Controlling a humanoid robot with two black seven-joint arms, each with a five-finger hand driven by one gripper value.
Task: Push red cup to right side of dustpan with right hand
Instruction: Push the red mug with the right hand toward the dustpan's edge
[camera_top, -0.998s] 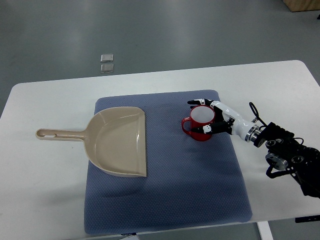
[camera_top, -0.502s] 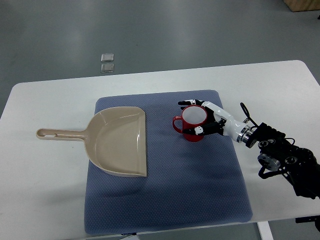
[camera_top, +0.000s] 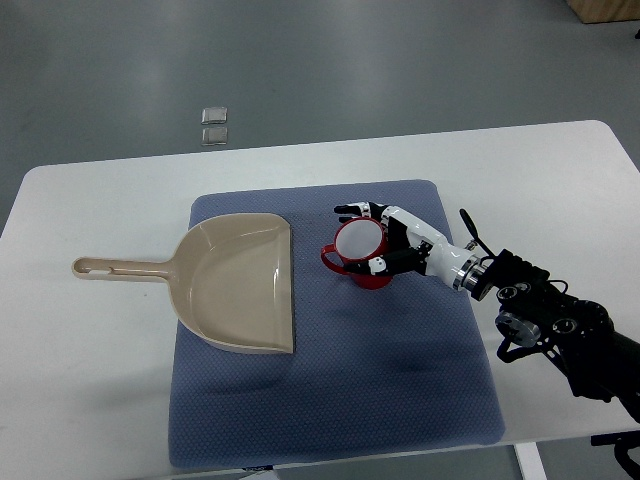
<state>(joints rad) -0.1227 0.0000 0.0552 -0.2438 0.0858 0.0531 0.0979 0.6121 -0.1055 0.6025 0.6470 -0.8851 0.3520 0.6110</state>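
the red cup (camera_top: 358, 254), cradled by the curled fingers of the right hand (camera_top: 385, 240), had been pushed leftward across the blue mat (camera_top: 330, 390) until near the dustpan (camera_top: 240, 282), leaving little travel.

Glossy red cup (camera_top: 361, 261), matt plastic dustpan (camera_top: 235, 283), textured cloth mat (camera_top: 400, 370).

A lab-like room: white table (camera_top: 560, 170) on bare grey polished floor (camera_top: 300, 60).
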